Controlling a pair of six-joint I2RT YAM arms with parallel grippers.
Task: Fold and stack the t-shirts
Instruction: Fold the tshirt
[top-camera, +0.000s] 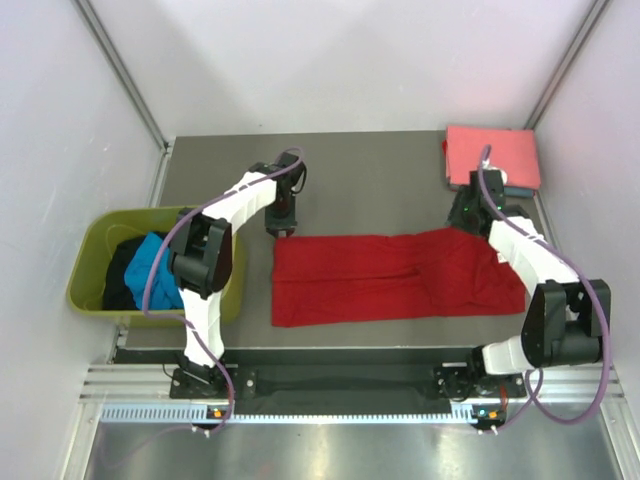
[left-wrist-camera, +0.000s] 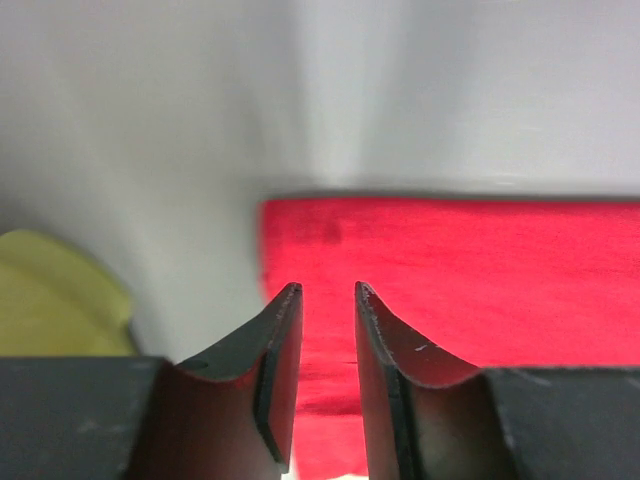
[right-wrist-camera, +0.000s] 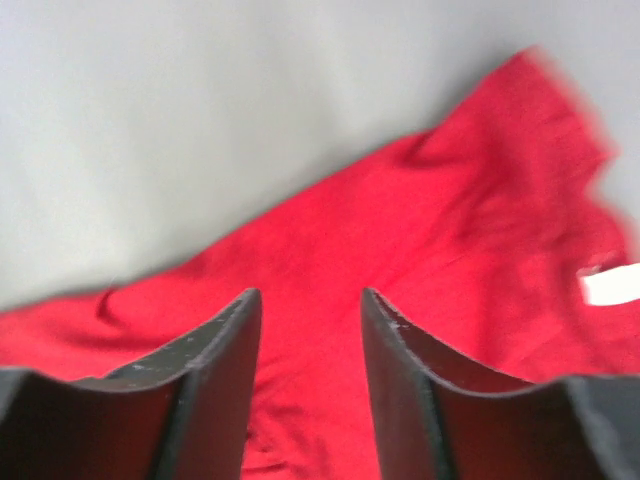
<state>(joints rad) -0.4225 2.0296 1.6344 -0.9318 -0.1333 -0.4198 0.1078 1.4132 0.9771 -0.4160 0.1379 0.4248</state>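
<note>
A bright red t-shirt (top-camera: 390, 275) lies on the grey table as a long band, folded lengthwise. My left gripper (top-camera: 280, 228) hovers at its far left corner. In the left wrist view that gripper (left-wrist-camera: 326, 287) is open, with only the red cloth (left-wrist-camera: 480, 270) showing below the gap. My right gripper (top-camera: 466, 215) hangs over the shirt's far right end. It (right-wrist-camera: 310, 293) is open too, above rumpled red cloth (right-wrist-camera: 400, 230). A folded salmon-pink t-shirt (top-camera: 492, 155) lies at the back right corner.
An olive-green tub (top-camera: 90, 240) stands on the table's left end, holding a blue t-shirt (top-camera: 150, 262) and a black one (top-camera: 122, 275). Its rim (left-wrist-camera: 50, 300) shows in the left wrist view. White walls close in the back and sides.
</note>
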